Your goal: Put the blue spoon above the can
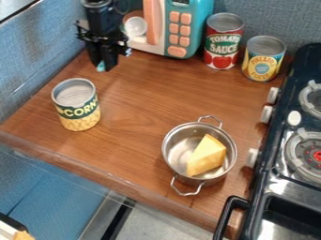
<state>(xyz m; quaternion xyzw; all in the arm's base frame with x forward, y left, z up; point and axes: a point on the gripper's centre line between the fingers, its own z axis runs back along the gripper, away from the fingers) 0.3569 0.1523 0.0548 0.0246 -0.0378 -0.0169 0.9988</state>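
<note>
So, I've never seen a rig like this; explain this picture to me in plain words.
A fixed camera looks down at a slant on a wooden counter. The black machine at upper left is a robot arm; its gripper works as a hand. A bit of blue shows at its tip, perhaps the spoon, but too little to be sure. Nearby stands a can; a metal pot holds a yellow wedge. Behind are two more cans and a toy microwave; a stove is right.
</note>
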